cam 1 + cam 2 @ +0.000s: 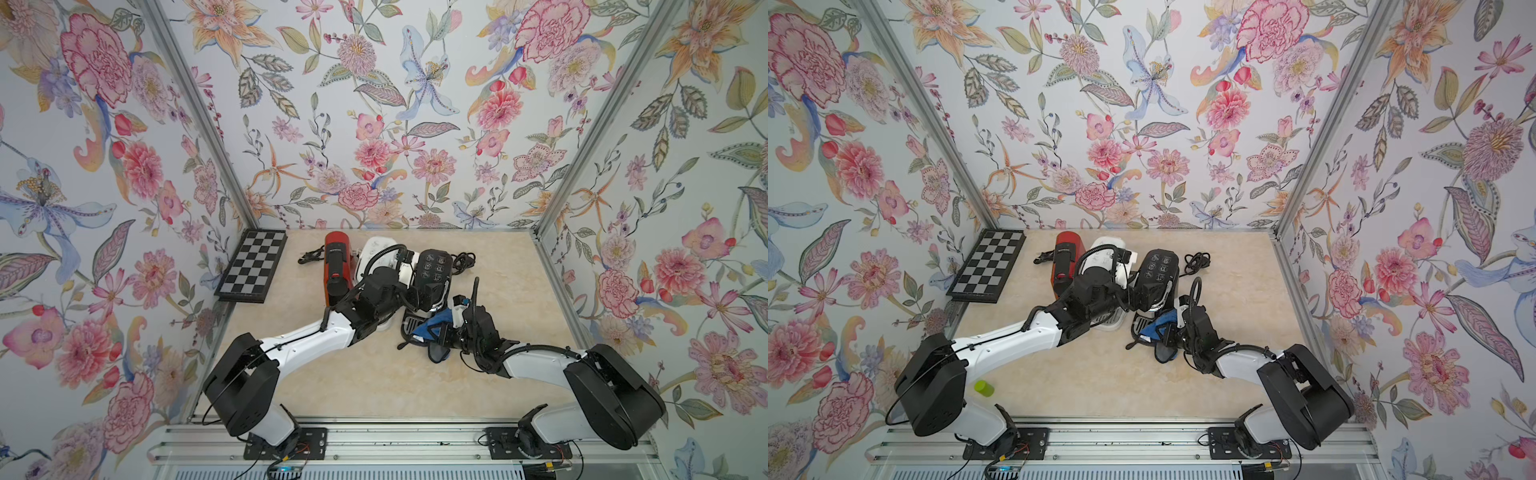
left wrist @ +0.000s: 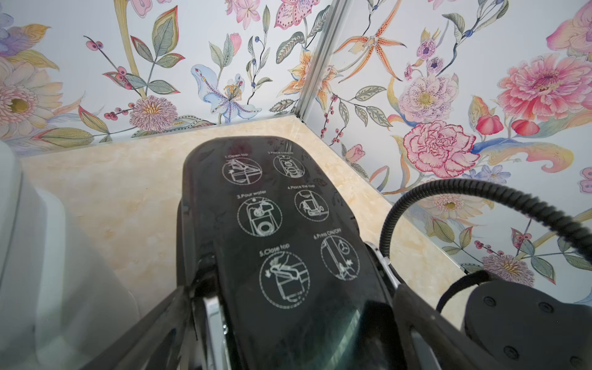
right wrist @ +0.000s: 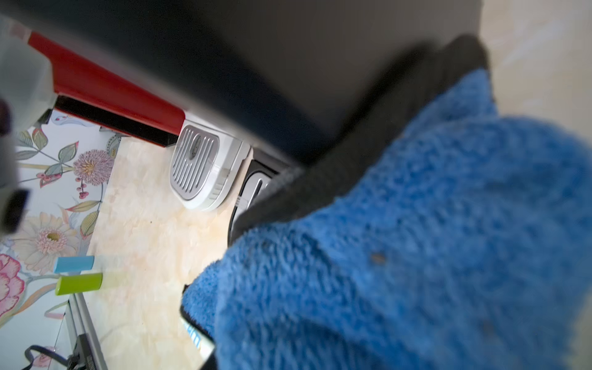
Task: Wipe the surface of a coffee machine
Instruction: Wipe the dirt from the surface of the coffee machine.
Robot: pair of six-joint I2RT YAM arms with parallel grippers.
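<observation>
Nearest of all, an aluminium rail (image 1: 395,440) is seen along the 6 o'clock edge of the counter (image 1: 374,386), and both arm bases are bolted to it. A small green cylinder (image 1: 984,387) is found lying on the counter at about 7 o'clock, just beside the left arm's shoulder. In the right wrist view a pale blue cylinder (image 3: 73,264) is shown next to it.

Further in, near the middle of the counter, the right gripper (image 1: 431,332) is pointed toward 9 o'clock. Its fingers (image 1: 438,336) are closed tightly on a blue cloth (image 3: 416,256), whose dark edge is seen hanging below. The cloth is held low at the front of the black coffee machine (image 1: 434,266), over the drip tray (image 1: 409,323) at that machine's 6 o'clock side.

The black coffee machine is stood upright just past the centre, toward 12 o'clock, and white instruction diagrams are printed on its lid. The left gripper (image 2: 298,285) is set at its 7 o'clock side. Here the fingers (image 2: 173,320) are spread as wide as they go, one placed on each side of the machine's head; whether the sides are actually pressed cannot be told.

At the machine's 9 o'clock a white coffee machine (image 1: 376,249) is placed, and beyond that a red coffee machine (image 1: 338,240). A coiled black cable (image 1: 463,262) is laid at its 3 o'clock. Farthest off, at 10 o'clock, a chessboard (image 1: 253,266) is seen by the floral wall.
</observation>
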